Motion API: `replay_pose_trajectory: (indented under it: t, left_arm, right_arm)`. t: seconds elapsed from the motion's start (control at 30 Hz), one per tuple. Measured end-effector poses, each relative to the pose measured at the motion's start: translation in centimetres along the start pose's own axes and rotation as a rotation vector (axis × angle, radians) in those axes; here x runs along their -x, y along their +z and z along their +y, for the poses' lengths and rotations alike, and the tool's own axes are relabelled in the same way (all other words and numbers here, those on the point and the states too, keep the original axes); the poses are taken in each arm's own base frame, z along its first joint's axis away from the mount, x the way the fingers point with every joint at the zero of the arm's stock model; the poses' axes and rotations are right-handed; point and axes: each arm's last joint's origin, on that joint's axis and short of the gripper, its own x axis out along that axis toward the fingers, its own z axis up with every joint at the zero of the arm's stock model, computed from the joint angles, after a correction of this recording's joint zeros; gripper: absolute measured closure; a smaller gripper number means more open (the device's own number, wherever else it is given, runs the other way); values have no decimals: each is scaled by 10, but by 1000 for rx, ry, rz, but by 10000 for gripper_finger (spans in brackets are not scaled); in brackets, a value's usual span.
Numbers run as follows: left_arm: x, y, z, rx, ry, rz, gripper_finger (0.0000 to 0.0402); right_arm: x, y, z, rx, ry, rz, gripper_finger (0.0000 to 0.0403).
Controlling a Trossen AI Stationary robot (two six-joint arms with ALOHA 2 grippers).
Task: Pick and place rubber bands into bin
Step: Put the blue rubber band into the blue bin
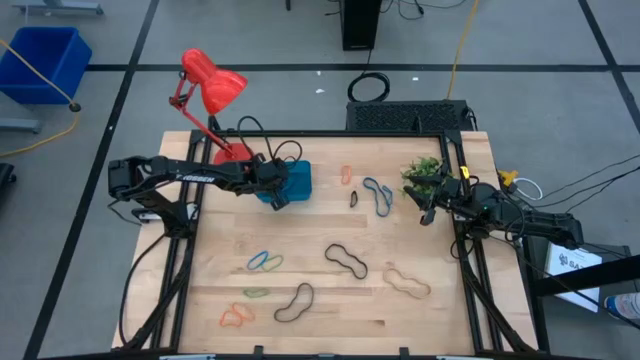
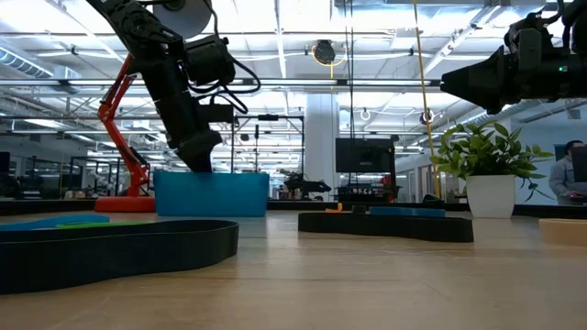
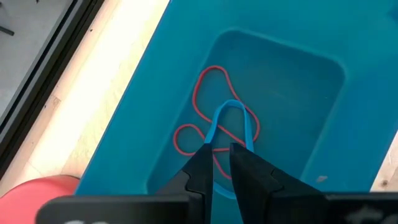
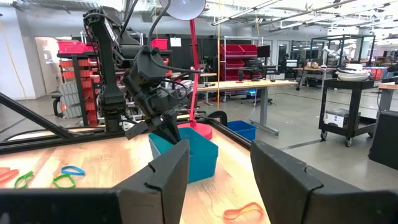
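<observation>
The teal bin (image 1: pixel 298 178) stands left of centre near the table's back edge, beside the red lamp's base. My left gripper (image 3: pixel 222 155) slants down into it, open by a narrow gap. A blue rubber band (image 3: pixel 231 107) lies in the bin across a red rubber band (image 3: pixel 208 93), and its loop lies below my fingertips. Several more rubber bands lie flat on the table, among them a black one (image 1: pixel 346 260), a tan one (image 1: pixel 407 282) and a blue one (image 1: pixel 265 262). My right gripper (image 4: pixel 217 180) waits open and level at the table's right edge (image 1: pixel 425 215). My left gripper has the blue band below its two fingertips, coming from above on a slant. The gap is wider than the strand, and I cannot tell whether a finger touches it. The band's far loop rests on the bin's floor.
The red desk lamp (image 1: pixel 212 85) stands just left of the bin. A potted plant (image 1: pixel 424 172) is at the far right, close to my right arm. Black cables run along the table's edges. A big blue crate (image 1: pixel 45 60) sits on the floor, and a person (image 2: pixel 573 174) is beyond the table.
</observation>
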Motion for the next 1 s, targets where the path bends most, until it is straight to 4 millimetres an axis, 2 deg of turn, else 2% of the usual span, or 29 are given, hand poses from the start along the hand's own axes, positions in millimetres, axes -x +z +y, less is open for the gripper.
replay_pose_trajectory:
  t: [0.23, 0.43, 0.7, 0.87, 1.0]
  left_arm:
    - [1, 0, -1, -1, -3, -2, 339]
    - [23, 4, -13, -30, -86, -72, 339]
    - [66, -1, -40, -129, -442, -142, 339]
    - [85, -17, -63, -135, -665, -23, 339]
    - [92, -31, -81, -151, -704, 60, 339]
  right_arm:
    - [0, 0, 0, 0, 0, 0, 234]
    - [0, 0, 0, 0, 0, 0, 234]
    - [0, 0, 0, 1, 0, 5, 234]
    - [0, -1, 0, 1, 0, 6, 234]
    - [0, -1, 0, 2, 0, 6, 234]
